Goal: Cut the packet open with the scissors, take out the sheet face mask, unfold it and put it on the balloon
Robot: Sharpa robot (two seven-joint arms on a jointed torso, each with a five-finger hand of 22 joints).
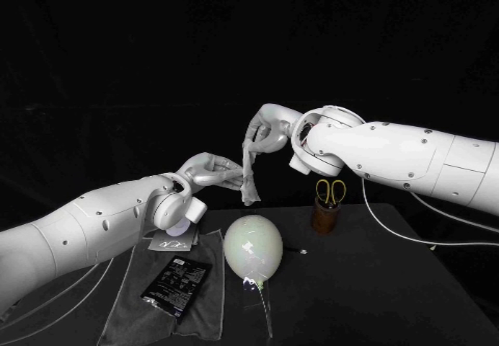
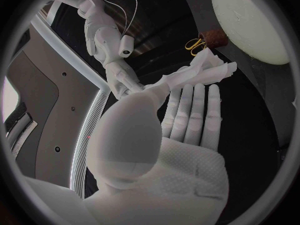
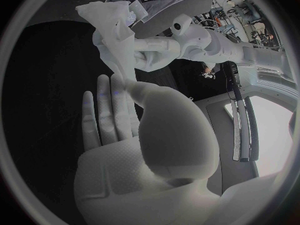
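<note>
While left hand [image 1: 213,173] reaches for the sheet mask [image 1: 249,169] low and right hand [image 1: 272,130] pinches it high, above the balloon [image 1: 253,246], scissors [image 1: 331,191] stand in the brown cup [image 1: 325,218]; packet [image 1: 177,285] lies flat on grey cloth [image 1: 204,317].

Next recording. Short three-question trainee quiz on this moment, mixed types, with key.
1. True or false: the scissors stand in the brown holder.
2. The sheet mask is held by: A) one hand alone B) both hands C) nothing.
3. Fill in: the black packet lies on a grey ____.
Key: 1 true. 2 A: right hand grips it. 3 cloth.
</note>
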